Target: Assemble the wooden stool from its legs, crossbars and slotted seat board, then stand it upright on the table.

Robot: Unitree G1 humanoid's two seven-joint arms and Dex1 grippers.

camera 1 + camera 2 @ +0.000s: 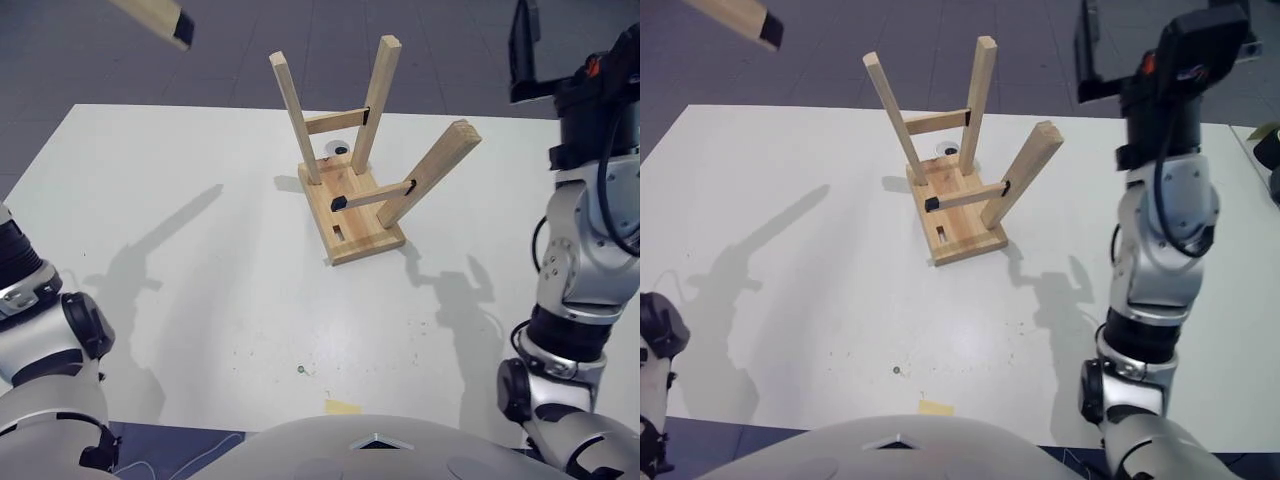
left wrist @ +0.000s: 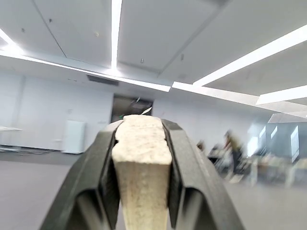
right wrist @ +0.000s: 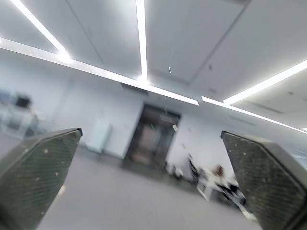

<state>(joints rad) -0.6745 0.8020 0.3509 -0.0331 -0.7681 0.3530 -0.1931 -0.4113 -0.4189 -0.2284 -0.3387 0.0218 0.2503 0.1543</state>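
Left wrist view | left gripper [image 2: 143, 130] clamped on loose leg [image 2: 143, 191], seemingly near its end | light, stiff wood | right gripper [image 3: 151, 133] wide, empty | hold mid-shaft for seat board [image 1: 368, 238] slot

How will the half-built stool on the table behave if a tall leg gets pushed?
The stool likely tips rather than slides: it stands tall over a small seat board. The leaning leg looks loosely seated, so it may wobble or pull out. The wood should stay stiff.

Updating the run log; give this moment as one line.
stool: inverted, three legs in | left pincer: shut on wooden part | right pincer: open, raised
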